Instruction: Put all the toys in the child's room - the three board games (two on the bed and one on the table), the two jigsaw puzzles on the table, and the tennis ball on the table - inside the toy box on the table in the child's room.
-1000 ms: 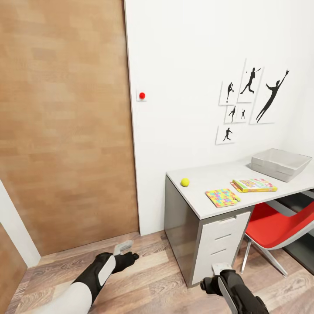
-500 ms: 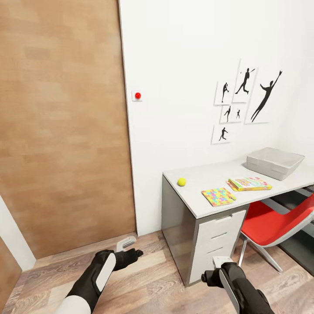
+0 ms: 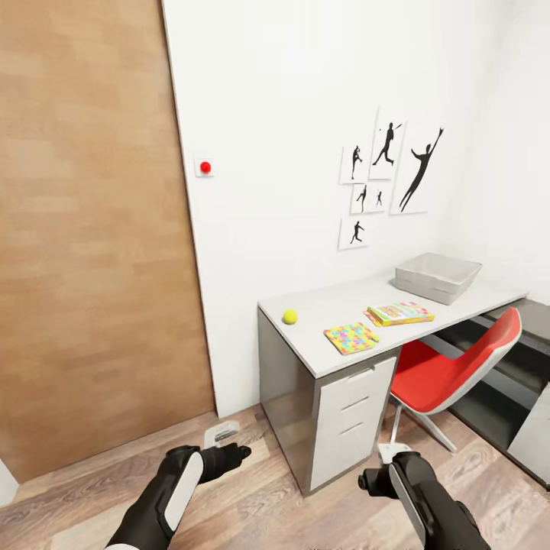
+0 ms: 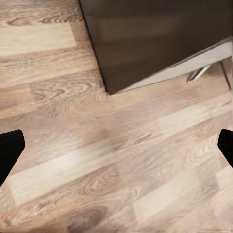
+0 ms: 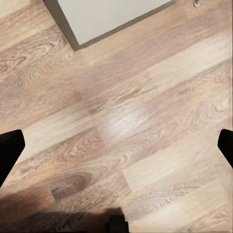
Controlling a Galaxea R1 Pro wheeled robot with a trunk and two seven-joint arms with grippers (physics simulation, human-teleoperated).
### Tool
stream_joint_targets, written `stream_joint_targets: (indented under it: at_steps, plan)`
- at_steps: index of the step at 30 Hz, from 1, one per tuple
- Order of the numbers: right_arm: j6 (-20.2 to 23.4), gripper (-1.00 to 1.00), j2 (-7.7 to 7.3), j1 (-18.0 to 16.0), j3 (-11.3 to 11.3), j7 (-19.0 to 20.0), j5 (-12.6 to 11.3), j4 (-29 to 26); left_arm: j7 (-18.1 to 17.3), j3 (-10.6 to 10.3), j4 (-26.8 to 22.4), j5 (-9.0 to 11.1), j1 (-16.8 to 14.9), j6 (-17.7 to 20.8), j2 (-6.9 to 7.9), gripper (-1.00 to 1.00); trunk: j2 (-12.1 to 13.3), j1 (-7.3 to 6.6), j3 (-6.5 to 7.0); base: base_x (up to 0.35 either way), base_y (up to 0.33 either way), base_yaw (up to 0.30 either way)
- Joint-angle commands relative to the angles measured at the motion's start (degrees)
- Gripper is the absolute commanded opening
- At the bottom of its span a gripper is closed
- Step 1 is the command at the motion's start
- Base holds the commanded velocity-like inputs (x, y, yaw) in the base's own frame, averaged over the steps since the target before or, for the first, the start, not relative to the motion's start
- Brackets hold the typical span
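Resting yellow-green fuzzy tennis ball (image 3: 289, 316)

tennis ball (image 3: 289, 316): 1 | jigsaw puzzle (image 3: 351, 338): 1 | board game (image 3: 400, 313): 1 | toy box (image 3: 437, 277): 1 | red chair (image 3: 451, 374): 1

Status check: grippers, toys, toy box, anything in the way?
Both grippers open, empty, over floor. Tennis ball, jigsaw puzzle, board game on table; toy box empty. Red chair at table.

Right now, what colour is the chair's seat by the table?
Red, with a pale grey underside, on the chair; clearest in the head view.
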Motion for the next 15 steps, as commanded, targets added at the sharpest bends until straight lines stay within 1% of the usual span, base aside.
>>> stream_joint_targets:
  at_steps: [1, 2, 5, 6, 7, 8, 9, 10, 12, 13, 15]
  plan:
    - [0.4, 1.00, -0.13, -0.1, 0.0, 0.2, -0.1, -0.2, 0.4, -0.7, -0.3, 0.5, 0.1, 0.3, 0.00, 1.00, 0.0, 0.00, -0.07, 0.000, 0.000, -0.274]
    - [0.4, 1.00, -0.13, -0.1, 0.0, 0.2, -0.1, -0.2, 0.4, -0.7, -0.3, 0.5, 0.1, 0.3, 0.00, 1.00, 0.0, 0.00, -0.07, 0.000, 0.000, -0.274]
    - [0.6, 1.00, -0.43, -0.2, -0.1, 1.3, -0.3, -0.4, 0.1, -2.4, -0.7, 0.6, 0.4, 0.4, -0.04, 1.00, 0.0, 0.00, -0.07, 0.000, 0.000, -0.277]
    - [0.6, 1.00, -0.43, -0.2, -0.1, 1.3, -0.3, -0.4, 0.1, -2.4, -0.7, 0.6, 0.4, 0.4, -0.04, 1.00, 0.0, 0.00, -0.07, 0.000, 0.000, -0.278]
    - [0.6, 1.00, -0.49, -0.2, -0.1, 1.9, -0.3, -0.5, -0.1, -3.0, -0.8, 0.6, 0.5, 0.4, -0.06, 1.00, 0.0, 0.00, -0.07, 0.000, 0.000, -0.279]
    - [0.6, 1.00, -0.49, -0.2, -0.1, 1.9, -0.3, -0.5, -0.1, -3.0, -0.8, 0.6, 0.5, 0.4, -0.06, 1.00, 0.0, 0.00, -0.07, 0.000, 0.000, -0.279]
    - [0.7, 1.00, -0.56, -0.2, -0.1, 2.7, -0.3, -0.5, -0.2, -3.8, -0.9, 0.6, 0.5, 0.4, -0.08, 1.00, 0.0, 0.00, -0.07, 0.000, 0.000, -0.280]
    - [0.7, 1.00, -0.56, -0.2, -0.1, 2.7, -0.3, -0.5, -0.2, -3.8, -0.9, 0.6, 0.5, 0.4, -0.08, 1.00, 0.0, 0.00, -0.07, 0.000, 0.000, -0.280]
    - [0.7, 1.00, -0.69, -0.2, -0.1, 4.2, -0.4, -0.6, -0.5, -5.4, -0.9, 0.6, 0.6, 0.4, -0.07, 1.00, 0.0, 0.00, -0.07, 0.000, 0.000, -0.281]
    - [0.7, 1.00, -0.69, -0.2, -0.1, 4.2, -0.4, -0.6, -0.5, -5.4, -0.9, 0.6, 0.6, 0.4, -0.07, 1.00, 0.0, 0.00, -0.07, 0.000, 0.000, -0.281]
    - [0.7, 1.00, -0.79, -0.2, -0.1, 5.4, -0.3, -0.6, -0.7, -6.7, -1.0, 0.7, 0.7, 0.4, -0.06, 1.00, 0.0, 0.00, -0.07, 0.000, 0.000, -0.282]
